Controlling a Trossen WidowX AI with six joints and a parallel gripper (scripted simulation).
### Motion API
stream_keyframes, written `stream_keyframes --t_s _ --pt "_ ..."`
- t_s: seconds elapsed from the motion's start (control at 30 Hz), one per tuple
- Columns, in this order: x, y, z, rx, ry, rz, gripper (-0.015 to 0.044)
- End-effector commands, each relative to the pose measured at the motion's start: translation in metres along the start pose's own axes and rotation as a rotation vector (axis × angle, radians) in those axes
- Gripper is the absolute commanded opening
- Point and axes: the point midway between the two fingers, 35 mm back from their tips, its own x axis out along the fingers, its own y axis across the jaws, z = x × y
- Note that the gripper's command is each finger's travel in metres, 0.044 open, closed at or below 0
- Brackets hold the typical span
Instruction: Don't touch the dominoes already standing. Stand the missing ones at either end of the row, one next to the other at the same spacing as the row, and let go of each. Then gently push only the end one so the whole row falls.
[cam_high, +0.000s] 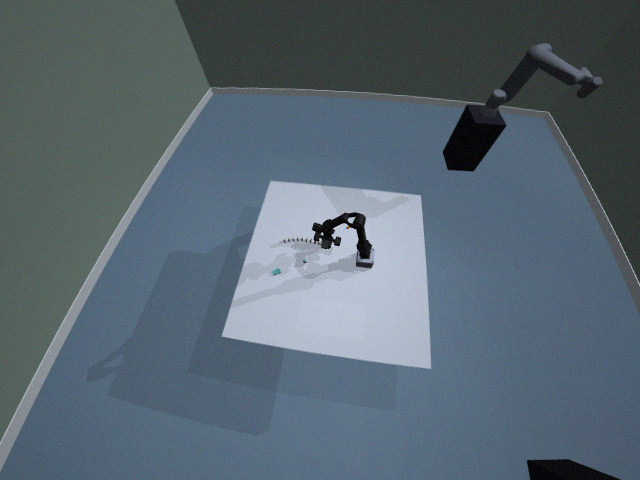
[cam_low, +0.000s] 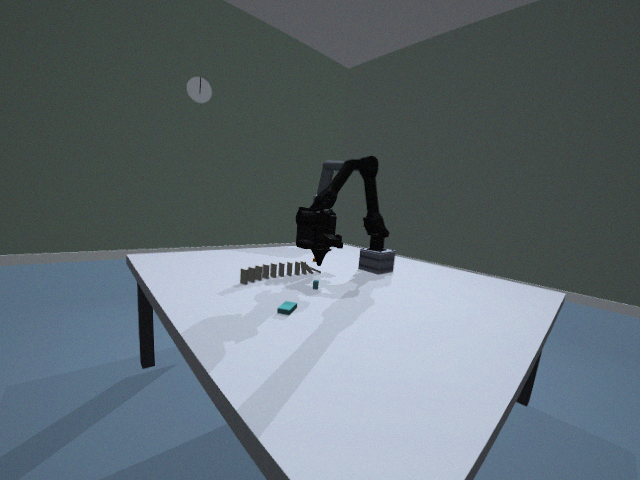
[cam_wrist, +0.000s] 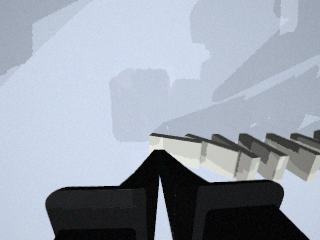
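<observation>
Pale, the dominoes (cam_high: 298, 239) (cam_low: 281, 269) (cam_wrist: 272, 156) formed a curved row on the white tabletop (cam_high: 330, 320) (cam_low: 392, 351). The near-end ones leaned over away from the pincer (cam_low: 319, 262) (cam_wrist: 159, 152), the farther ones upright. Shut and gripping nothing, the pincer pointed down at this end, its tips just beside the outermost tilted domino (cam_low: 314, 270) (cam_wrist: 180, 149).

On the table (cam_high: 330, 320) (cam_low: 392, 351), viewed from outside, the small block (cam_high: 305, 261) (cam_low: 315, 284) lies at one o'clock from the flat block (cam_high: 276, 271) (cam_low: 287, 307).
</observation>
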Motion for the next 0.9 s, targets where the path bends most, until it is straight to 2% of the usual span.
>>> stream_keyframes --t_s 0.0,0.13,0.87 --pt "-0.032 -0.017 -0.001 0.007 0.003 -0.019 0.0" --pt "-0.047 -0.016 -0.004 0.022 0.012 0.014 0.0" --pt "-0.047 -0.016 -0.004 0.022 0.012 0.014 0.0"
